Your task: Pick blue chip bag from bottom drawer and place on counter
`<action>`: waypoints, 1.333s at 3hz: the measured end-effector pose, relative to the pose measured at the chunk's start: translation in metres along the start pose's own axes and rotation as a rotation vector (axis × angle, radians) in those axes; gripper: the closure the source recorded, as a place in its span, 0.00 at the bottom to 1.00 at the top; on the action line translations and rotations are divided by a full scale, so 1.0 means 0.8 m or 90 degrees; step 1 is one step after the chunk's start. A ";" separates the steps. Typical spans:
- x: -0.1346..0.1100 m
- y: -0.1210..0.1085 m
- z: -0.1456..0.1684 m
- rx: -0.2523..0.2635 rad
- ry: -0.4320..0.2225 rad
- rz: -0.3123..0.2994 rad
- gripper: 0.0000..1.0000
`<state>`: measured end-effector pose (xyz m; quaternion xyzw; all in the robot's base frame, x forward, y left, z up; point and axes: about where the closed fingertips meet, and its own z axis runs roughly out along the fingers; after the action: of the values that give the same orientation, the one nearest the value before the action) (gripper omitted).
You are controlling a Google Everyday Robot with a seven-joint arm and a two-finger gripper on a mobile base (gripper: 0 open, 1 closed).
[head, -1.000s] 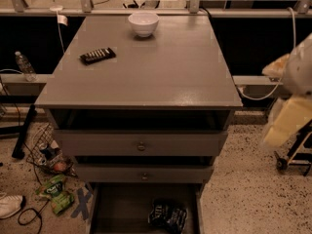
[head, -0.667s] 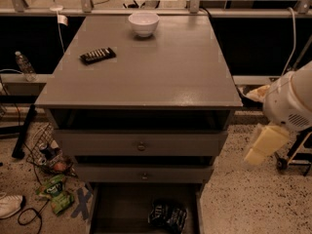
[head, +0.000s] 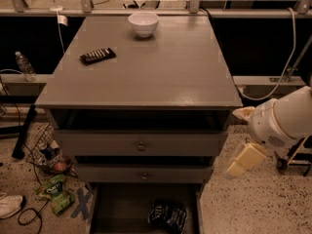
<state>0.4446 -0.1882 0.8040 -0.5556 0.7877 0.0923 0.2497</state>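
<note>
Speckled floor surrounded the grey cabinet. Its table [head: 161, 77] carried a white bowl [head: 143, 23] by the back edge and a remote [head: 97, 56] near the left edge. Below the front edge, the bottom drawer [head: 117, 208] stood open with the blue chip bag [head: 167, 215] lying inside. Our gripper [head: 245, 161] hung beyond the front right corner, and it was open. We judged nothing done yet: reaching, grasping and placing were all left.

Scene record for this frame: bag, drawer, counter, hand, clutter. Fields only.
blue chip bag: lying in the bottom drawer, right of centre
bottom drawer: pulled open
counter: holds white bowl at the back, remote on the left
hand: right of cabinet, low, apart from bag
floor left: green snack bag
</note>
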 end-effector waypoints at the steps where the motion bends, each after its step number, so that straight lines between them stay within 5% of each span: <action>1: 0.037 0.016 0.029 -0.009 -0.004 0.050 0.00; 2: 0.120 0.066 0.125 -0.045 -0.026 0.161 0.00; 3: 0.155 0.091 0.196 -0.071 -0.047 0.213 0.00; 4: 0.155 0.093 0.202 -0.077 -0.050 0.216 0.00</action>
<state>0.3912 -0.1954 0.5943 -0.4248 0.8527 0.2018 0.2275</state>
